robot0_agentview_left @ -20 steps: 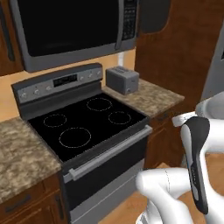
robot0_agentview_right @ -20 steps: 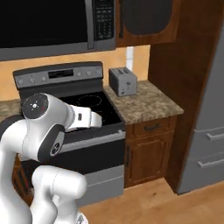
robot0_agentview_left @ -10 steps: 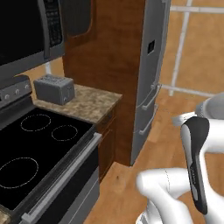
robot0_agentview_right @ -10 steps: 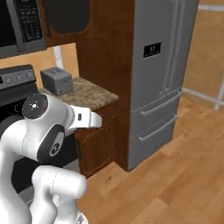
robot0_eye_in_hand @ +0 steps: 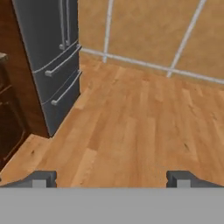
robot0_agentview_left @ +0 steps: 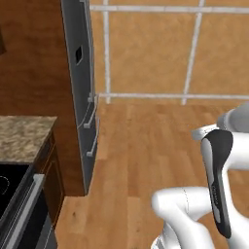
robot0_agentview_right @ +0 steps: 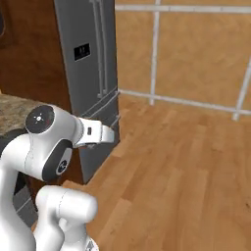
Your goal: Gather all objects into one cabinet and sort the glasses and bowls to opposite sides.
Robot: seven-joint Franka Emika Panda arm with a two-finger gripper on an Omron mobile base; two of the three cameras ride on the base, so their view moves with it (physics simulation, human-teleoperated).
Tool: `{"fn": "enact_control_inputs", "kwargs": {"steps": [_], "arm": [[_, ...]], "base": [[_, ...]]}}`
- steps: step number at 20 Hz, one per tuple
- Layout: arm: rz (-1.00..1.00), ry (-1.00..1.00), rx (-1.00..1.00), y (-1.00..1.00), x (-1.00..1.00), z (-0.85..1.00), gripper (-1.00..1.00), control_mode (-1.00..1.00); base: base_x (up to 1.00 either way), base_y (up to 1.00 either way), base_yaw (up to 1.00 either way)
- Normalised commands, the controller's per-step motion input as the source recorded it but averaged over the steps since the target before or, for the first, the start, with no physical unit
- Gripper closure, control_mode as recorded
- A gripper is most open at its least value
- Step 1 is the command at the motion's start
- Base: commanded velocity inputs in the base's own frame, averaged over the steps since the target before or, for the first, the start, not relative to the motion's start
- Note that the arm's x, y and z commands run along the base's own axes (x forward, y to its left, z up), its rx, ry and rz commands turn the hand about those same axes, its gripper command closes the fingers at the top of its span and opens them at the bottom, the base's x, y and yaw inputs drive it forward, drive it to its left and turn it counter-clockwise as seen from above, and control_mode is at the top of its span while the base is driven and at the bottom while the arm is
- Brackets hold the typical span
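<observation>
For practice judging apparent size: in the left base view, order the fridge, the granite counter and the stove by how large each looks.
1. Fridge, tallest in frame.
2. Granite counter.
3. Stove.
The last two look alike, and both are cut off by the frame edge, so their order is unsure.

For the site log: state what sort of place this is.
A home kitchen, most likely: a tall grey steel refrigerator, a speckled granite countertop on dark brown wooden cabinets, and a black stove.
</observation>
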Motion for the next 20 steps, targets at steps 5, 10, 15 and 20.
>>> {"fn": "enact_control_inputs", "kwargs": {"steps": [5,10,15,20], "arm": [[0.00,0.00,0.00,0.00,0.00,0.00,-1.00,1.00],[0.00,0.00,0.00,0.00,0.00,0.00,-1.00,1.00],[0.00,0.00,0.00,0.00,0.00,0.00,-1.00,1.00],[0.00,0.00,0.00,0.00,0.00,0.00,-1.00,1.00]], "base": [[0.00,-0.45,-0.73],[0.00,-0.41,-0.76],[0.00,-0.34,-0.77],[0.02,-0.11,-0.76]]}}
